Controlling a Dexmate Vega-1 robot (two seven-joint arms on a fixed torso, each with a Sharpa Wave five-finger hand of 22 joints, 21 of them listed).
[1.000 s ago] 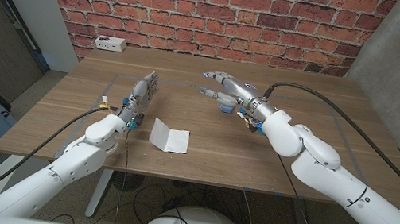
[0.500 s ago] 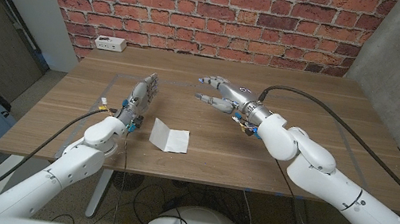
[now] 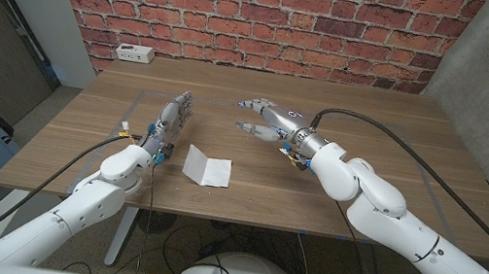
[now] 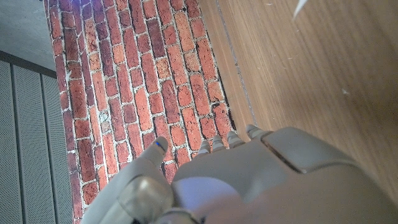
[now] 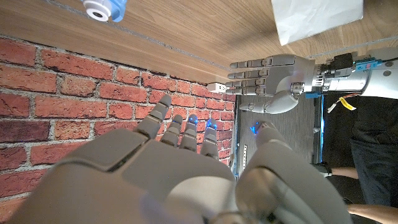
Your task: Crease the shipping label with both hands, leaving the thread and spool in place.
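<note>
Head view: shipping label (image 3: 207, 168) between empty hands.

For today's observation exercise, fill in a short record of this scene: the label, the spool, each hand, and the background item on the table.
shipping label: white, folded, lying on the wooden table between the two arms
spool: blue with a white end, on the table, seen in the right wrist view
left hand: open, fingers straight, holding nothing, left of the label
right hand: open, fingers spread, holding nothing, beyond the label
white box: at the table's far edge by the brick wall
</note>
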